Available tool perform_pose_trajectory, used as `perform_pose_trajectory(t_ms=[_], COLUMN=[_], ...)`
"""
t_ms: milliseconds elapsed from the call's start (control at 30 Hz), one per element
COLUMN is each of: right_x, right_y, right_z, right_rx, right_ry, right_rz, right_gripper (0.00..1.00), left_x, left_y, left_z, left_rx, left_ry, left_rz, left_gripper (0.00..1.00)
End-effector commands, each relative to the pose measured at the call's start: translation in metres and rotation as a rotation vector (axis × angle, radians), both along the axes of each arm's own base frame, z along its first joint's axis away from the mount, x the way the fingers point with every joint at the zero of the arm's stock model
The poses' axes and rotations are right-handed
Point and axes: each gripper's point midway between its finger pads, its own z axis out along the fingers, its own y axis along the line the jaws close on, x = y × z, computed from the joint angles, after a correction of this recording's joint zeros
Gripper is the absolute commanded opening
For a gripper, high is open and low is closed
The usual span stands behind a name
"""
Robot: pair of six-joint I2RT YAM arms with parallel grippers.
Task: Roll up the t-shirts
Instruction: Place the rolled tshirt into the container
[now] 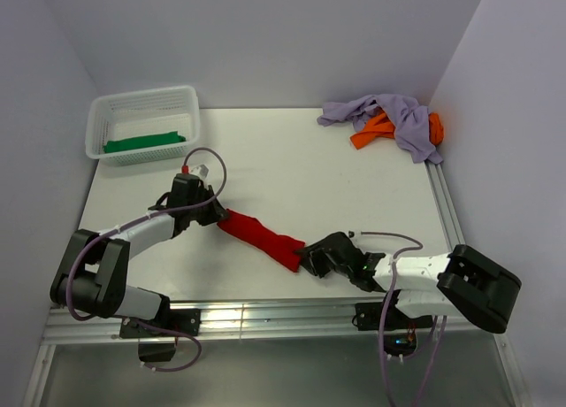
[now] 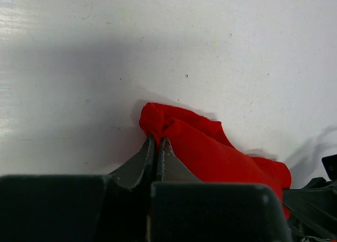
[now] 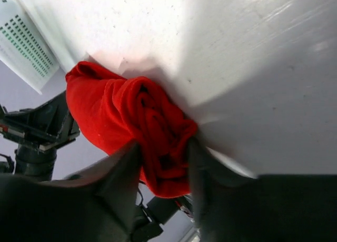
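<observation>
The red t-shirt (image 1: 262,237) lies as a narrow strip on the bench (image 1: 292,168). It slants from left of the middle toward the near edge and is held at both ends. The left fingers (image 2: 139,163) are pressed together, pinching a fold at its far-left end. The right fingers (image 3: 118,171) clasp the bunched near-right end between them. A white basket (image 1: 95,128) stands at the far left corner with a green t-shirt (image 1: 144,142) lying inside. At the far right corner a lavender t-shirt (image 1: 398,113) lies crumpled over an orange t-shirt (image 1: 371,134), well apart from both arms. Only the top view shows the lavender and orange shirts. The left wrist view shows the pinch close up, and the right wrist view shows the swirled folds of the gripped end.
</observation>
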Motion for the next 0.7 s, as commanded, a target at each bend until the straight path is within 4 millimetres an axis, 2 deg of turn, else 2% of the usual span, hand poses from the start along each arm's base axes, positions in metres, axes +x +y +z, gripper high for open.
perform_pose_trajectory(t_ms=[0, 33, 167, 267, 367, 400, 433, 467, 500, 533, 567, 600, 633, 667], right_x=[0.007, 0.009, 0.017, 0.029, 0.048, 0.057, 0.062, 0.066, 0.075, 0.079, 0.085, 0.096, 0.102, 0.107], right_y=[-0.004, -0.003, 0.005, 0.011, 0.018, 0.025, 0.028, 0.031, 0.041, 0.045, 0.049, 0.058, 0.062, 0.068], right_z=[-0.006, -0.006, -0.003, 0.013, 0.039, 0.057, 0.065, 0.070, 0.091, 0.098, 0.099, 0.120, 0.126, 0.123], right_rx=[-0.037, -0.049, -0.076, -0.095, -0.188, -0.205, -0.242, -0.256, -0.250, -0.273, -0.290, -0.278, -0.298, -0.313], right_ry=[-0.024, -0.039, -0.065, -0.125, -0.198, -0.222, -0.265, -0.272, -0.306, -0.343, -0.348, -0.386, -0.417, -0.413], right_rz=[-0.029, -0.009, 0.040, 0.089, 0.175, 0.198, 0.247, 0.273, 0.292, 0.335, 0.353, 0.361, 0.393, 0.415], right_gripper=[0.35, 0.20, 0.00, 0.00, 0.00, 0.00, 0.00, 0.00, 0.00, 0.00, 0.00, 0.00, 0.00, 0.00], left_x=[0.009, 0.009, 0.006, 0.006, 0.014, 0.013, 0.016, 0.021, 0.027, 0.032, 0.041, 0.047, 0.053, 0.063], left_y=[-0.006, -0.006, -0.007, -0.008, -0.012, -0.010, -0.009, -0.009, -0.009, -0.006, -0.006, -0.003, 0.001, 0.002], left_z=[0.012, 0.012, 0.010, 0.012, 0.034, 0.038, 0.045, 0.057, 0.066, 0.074, 0.091, 0.100, 0.108, 0.128], left_rx=[-0.012, -0.013, -0.023, -0.035, -0.060, -0.048, -0.043, -0.038, -0.034, -0.017, -0.015, -0.006, 0.009, 0.001], left_ry=[-0.033, -0.032, -0.025, -0.019, -0.063, -0.054, -0.059, -0.061, -0.078, -0.094, -0.119, -0.137, -0.158, -0.197], left_rz=[-0.018, -0.017, -0.016, -0.008, -0.006, 0.004, 0.008, 0.016, 0.021, 0.038, 0.047, 0.065, 0.092, 0.104], left_gripper=[0.00, 0.00, 0.00, 0.00, 0.00, 0.00, 0.00, 0.00, 0.00, 0.00, 0.00, 0.00, 0.00, 0.00])
